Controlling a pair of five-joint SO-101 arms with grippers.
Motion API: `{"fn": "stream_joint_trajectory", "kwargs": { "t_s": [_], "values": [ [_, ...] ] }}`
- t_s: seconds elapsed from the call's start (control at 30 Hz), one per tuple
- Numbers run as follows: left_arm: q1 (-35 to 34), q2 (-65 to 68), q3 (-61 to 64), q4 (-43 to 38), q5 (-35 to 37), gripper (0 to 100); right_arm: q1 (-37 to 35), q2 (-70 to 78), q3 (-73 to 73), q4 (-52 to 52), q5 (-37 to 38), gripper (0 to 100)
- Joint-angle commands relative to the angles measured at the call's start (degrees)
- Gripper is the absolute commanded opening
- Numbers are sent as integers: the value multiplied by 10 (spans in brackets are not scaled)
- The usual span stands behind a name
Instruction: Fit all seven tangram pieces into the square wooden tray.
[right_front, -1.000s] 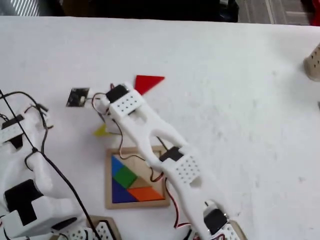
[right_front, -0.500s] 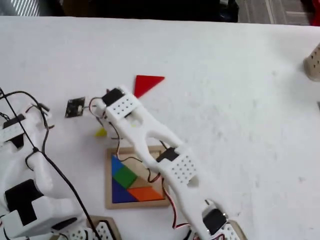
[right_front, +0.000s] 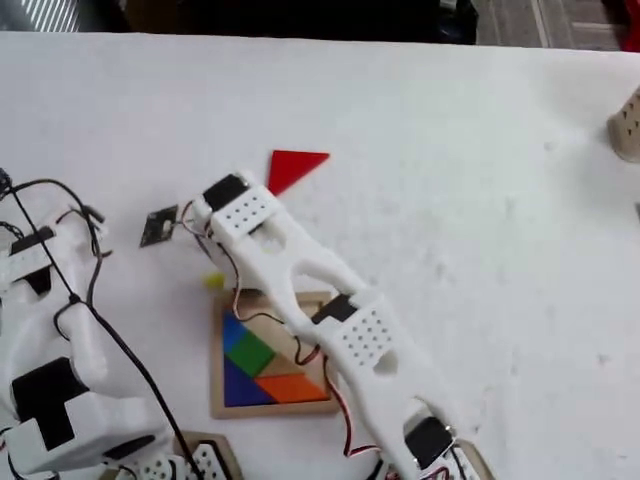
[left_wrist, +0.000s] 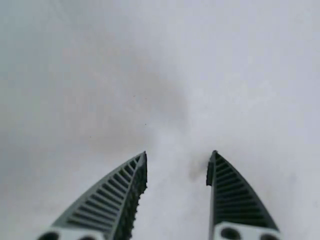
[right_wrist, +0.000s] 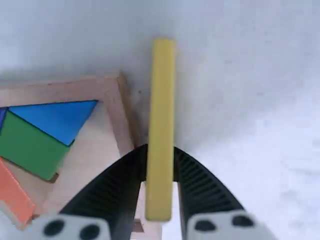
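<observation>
Right jaws: clamped on the yellow piece (right_wrist: 162, 100), edge-on, just outside the wooden tray (right_wrist: 65, 89) rim. Risk: if I lower here, it probably snags the rim and tips; its outline is unclear. Left jaws: parted over bare surface (left_wrist: 225, 75).

Right arm (right_front: 290, 255): white shell, dotted hole panels, black servo blocks, red and black wires behind the gripper.
Left arm (right_front: 85, 425): white, black blocks, looping black cable.
Left gripper (left_wrist: 178, 155): dark, ridged, pointed.
Right gripper (right_wrist: 160, 149): black, ridged, with pale bases that have holes.
</observation>
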Motion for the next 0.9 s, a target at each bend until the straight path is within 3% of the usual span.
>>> {"fn": "stream_joint_trajectory", "kwargs": {
  "t_s": [0.0, 0.17, 0.37, 0.77, 0.87],
  "values": [
    [8, -2, -24, -11, -11, 203, 35, -85, -18, 27, -94, 17],
    [8, -2, -24, -11, -11, 203, 65, -147, 15, 29, -166, 17],
    [8, -2, -24, -11, -12, 203, 44, -240, 156, 22, -179, 18],
    [8, -2, -24, -11, -12, 203, 36, -420, 513, -211, -171, 17],
    [8, -2, -24, -11, -12, 203, 34, -433, 565, -240, -137, 17]
  ]
}}
